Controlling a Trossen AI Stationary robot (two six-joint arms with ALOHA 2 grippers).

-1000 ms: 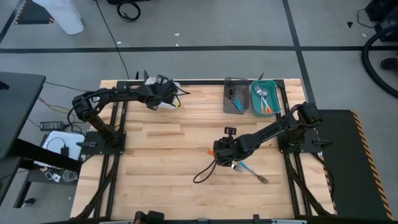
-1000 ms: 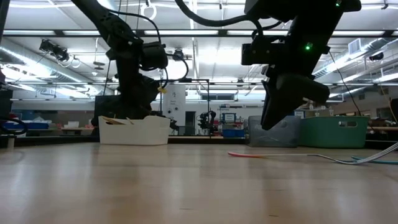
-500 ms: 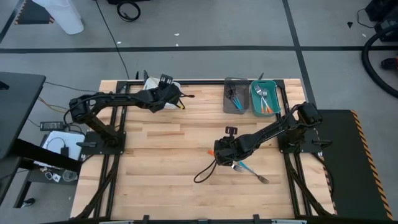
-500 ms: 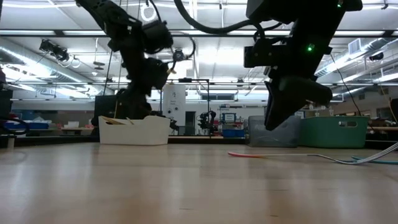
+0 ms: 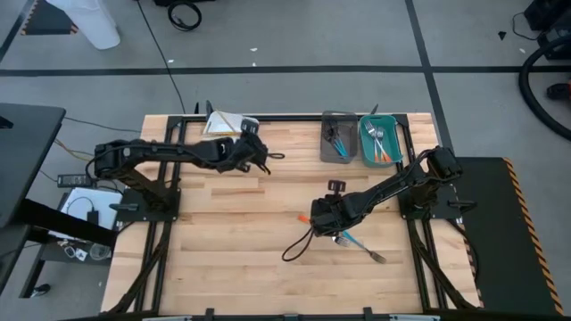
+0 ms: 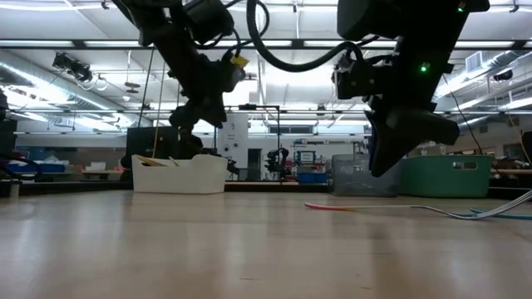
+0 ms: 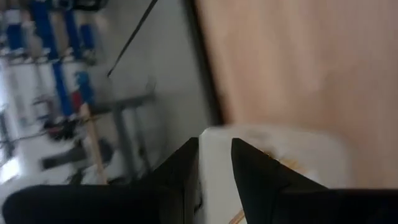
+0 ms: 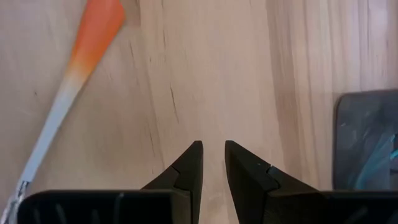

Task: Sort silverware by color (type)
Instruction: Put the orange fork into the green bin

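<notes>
Beneath the right claw (image 5: 314,218), near mid-tabletop (image 5: 232,232), lies an orange-handled utensil (image 8: 68,93), just beside the fingertips and not touched; the fingers stand slightly apart with nothing between them, apparently lined up for a pick. A blue-handled fork (image 5: 361,245) rests close behind that claw, also unsorted. Ahead, the grey bin (image 5: 336,138) and teal bin (image 5: 379,141) already hold silverware, kept apart by type. The left claw (image 5: 264,159) hangs just off the white bin (image 6: 179,173), fingers narrowly parted and empty; gold-coloured pieces show inside that bin.
</notes>
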